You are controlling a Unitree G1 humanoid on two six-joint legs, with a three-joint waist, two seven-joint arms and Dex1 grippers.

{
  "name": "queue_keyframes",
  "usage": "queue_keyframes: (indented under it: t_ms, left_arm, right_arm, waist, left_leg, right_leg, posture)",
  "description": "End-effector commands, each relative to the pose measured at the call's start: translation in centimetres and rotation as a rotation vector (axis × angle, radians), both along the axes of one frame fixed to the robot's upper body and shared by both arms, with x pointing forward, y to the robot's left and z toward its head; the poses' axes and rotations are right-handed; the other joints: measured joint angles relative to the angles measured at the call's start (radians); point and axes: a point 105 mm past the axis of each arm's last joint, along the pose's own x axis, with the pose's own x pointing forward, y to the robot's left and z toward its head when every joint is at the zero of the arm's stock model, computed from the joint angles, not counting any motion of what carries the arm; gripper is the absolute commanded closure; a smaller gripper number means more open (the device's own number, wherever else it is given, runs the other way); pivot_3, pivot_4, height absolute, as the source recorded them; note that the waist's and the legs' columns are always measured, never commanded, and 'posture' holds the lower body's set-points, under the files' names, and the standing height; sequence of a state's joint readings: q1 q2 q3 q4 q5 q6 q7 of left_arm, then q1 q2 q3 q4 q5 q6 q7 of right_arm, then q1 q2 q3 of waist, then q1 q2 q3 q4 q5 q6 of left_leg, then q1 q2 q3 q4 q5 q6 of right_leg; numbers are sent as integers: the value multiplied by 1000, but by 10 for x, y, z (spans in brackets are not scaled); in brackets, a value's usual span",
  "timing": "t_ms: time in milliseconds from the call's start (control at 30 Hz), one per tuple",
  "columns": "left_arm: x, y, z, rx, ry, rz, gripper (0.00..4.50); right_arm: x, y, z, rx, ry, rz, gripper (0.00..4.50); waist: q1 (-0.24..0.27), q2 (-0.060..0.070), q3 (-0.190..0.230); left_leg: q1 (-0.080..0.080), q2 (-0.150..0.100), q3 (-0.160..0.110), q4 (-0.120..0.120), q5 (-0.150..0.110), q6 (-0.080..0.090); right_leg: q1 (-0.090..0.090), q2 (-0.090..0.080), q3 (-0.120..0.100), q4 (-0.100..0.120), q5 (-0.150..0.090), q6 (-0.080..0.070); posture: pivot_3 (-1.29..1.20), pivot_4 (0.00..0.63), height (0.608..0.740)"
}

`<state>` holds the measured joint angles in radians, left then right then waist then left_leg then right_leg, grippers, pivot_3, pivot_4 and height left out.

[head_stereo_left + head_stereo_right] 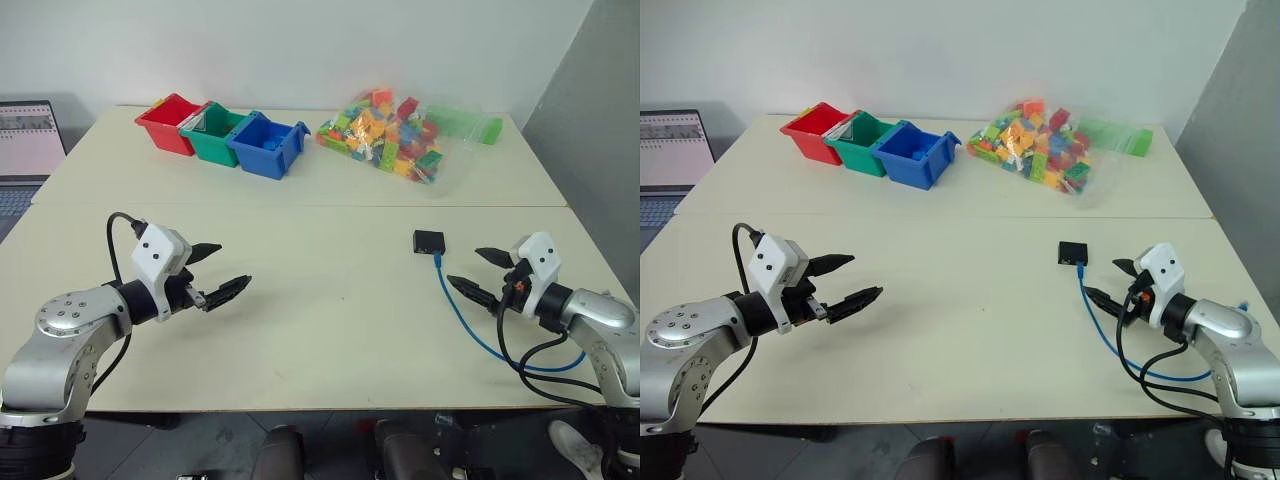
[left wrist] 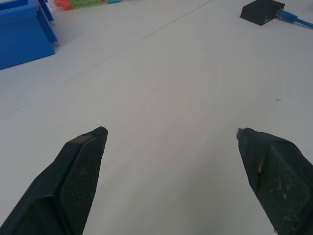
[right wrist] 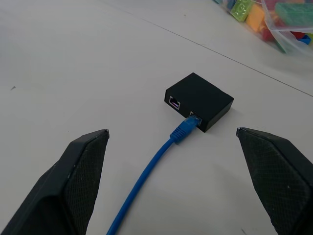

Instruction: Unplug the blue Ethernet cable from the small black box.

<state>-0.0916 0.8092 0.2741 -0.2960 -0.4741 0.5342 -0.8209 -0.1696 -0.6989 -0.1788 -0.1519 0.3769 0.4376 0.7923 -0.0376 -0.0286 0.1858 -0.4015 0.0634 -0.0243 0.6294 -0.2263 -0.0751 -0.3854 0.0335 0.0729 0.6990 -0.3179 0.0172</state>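
- On the table [image 1: 330,330], right of centre, sits the box [image 1: 429,241], small, flat and black, flat on the pale top.
- Plugged into the box's near side is the cable [image 1: 462,317], bright blue; in the right wrist view its plug [image 3: 186,129] sits in one port, with a second port beside it bare.
- From the plug the cable runs toward the near edge of the table, curving to the right and passing under the right gripper [image 1: 478,271].
- That right gripper hovers just near of the box, pointing toward it, fingers [image 3: 73,186] spread wide apart and holding nothing; from its wrist view, box and plug lie between the two fingertips, not touched.
- Black cables loop from the right wrist down over the table edge, crossing the blue one.
- Well apart on the left side, the left gripper [image 1: 226,268] hangs above bare tabletop, fingers likewise wide apart and holding nothing, pointing toward the middle of the table.
- Along the far side stand three bins in a row, touching: red bin [image 1: 166,123], green bin [image 1: 216,133], blue bin [image 1: 268,145].
- To their right lies a clear bag [image 1: 400,135] of coloured bricks, well behind the box.
- Off the far left edge of the table a laptop [image 1: 25,140] shows, screen lit.
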Motion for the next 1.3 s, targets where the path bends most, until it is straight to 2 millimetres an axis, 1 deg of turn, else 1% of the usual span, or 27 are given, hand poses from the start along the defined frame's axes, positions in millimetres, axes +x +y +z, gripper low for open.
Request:
queue_keyframes:
  t_ms: [33,267,433,533,600,633,767,900,1067,1167,1300]
  left_arm:
    - [-4,-4,16,10,-60,-26,0]
    - [-7,-7,13,22,-39,-32,0]
    - [-8,-13,12,15,-32,-45,0]
    - [-14,-26,8,16,12,-104,0]
    - [-22,-40,9,-11,43,-184,0]
    - [-25,-44,9,-19,49,-209,0]
    - [-41,-64,12,-17,90,-361,0]
    - [-49,-78,17,-6,112,-469,0]
    - [-51,-84,16,18,119,-527,0]
    - [-50,-84,13,29,119,-537,0]
    - [-48,-85,10,26,115,-538,0]
  right_arm:
    - [1,-7,16,-8,-69,-6,67]
    - [0,-7,10,-23,-50,-7,67]
    - [0,-5,1,-30,-25,-30,67]
    - [8,-6,-13,-52,-21,-124,67]
    - [14,-5,-24,-54,-13,-220,67]
    - [16,-5,-27,-55,-14,-251,67]
    - [18,11,-41,-28,4,-306,67]
    - [25,24,-48,21,4,-408,67]
    - [33,37,-52,41,-6,-505,67]
    - [36,41,-55,47,17,-556,569]
    - [38,51,-56,56,37,-560,1616]
  waist:
    - [1,0,0]
    - [1,0,0]
    - [2,0,0]
    - [2,0,0]
    - [2,0,0]
    - [1,0,0]
    - [1,0,0]
    - [1,0,0]
    - [-8,0,-1]
    - [-12,0,-1]
    - [-13,0,-1]
  left_leg:
    - [0,0,0,0,0,0]
    - [0,0,0,0,0,0]
    - [0,0,0,0,0,0]
    - [0,0,0,0,0,0]
    - [0,0,0,0,0,0]
    - [0,0,0,0,0,0]
    - [0,0,0,0,0,0]
    - [0,0,0,0,0,0]
    - [1,0,0,0,0,0]
    - [1,0,0,0,0,0]
    - [1,0,0,0,0,0]
  right_leg:
    - [0,0,0,0,0,0]
    - [0,0,0,0,0,0]
    - [0,0,0,0,0,0]
    - [0,0,0,0,0,0]
    - [0,0,0,0,0,0]
    - [0,0,0,0,0,0]
    - [0,0,0,1,0,0]
    - [0,0,0,1,0,0]
    - [0,0,1,1,0,0]
    - [0,1,1,1,0,0]
    - [0,1,1,1,0,0]
  posture:
    - [0,150,740]
    - [0,150,740]
    - [0,150,740]
    - [0,150,740]
    - [0,150,740]
    - [0,150,740]
    - [0,150,740]
    - [0,150,740]
    - [0,150,740]
    - [0,150,740]
    - [0,150,740]
